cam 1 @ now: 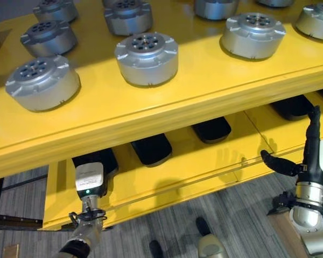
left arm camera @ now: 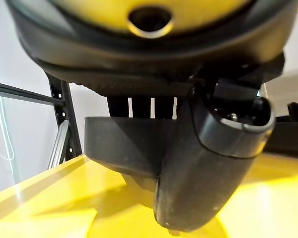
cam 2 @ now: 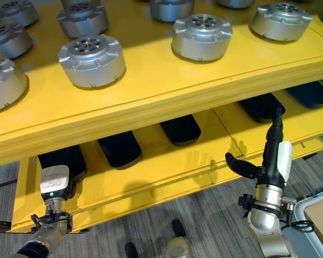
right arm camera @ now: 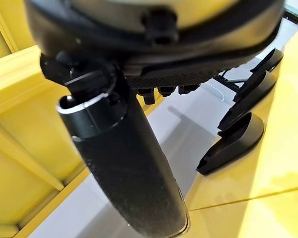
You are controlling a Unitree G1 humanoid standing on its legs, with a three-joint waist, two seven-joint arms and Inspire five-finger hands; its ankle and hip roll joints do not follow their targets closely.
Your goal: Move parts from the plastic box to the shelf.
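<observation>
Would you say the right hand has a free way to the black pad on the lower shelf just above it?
Probably yes: the right hand is open, fingers up, in front of the lower shelf, and nothing stands between it and the black pad.

I see even overhead light on the yellow shelf (cam 1: 167, 102), with soft glare off its top. Each silver part (cam 1: 146, 58) casts a short shadow on the shelf beside it. Beneath the shelf's top board the lower level lies bright. Both wrist views blur only slightly up close.
</observation>
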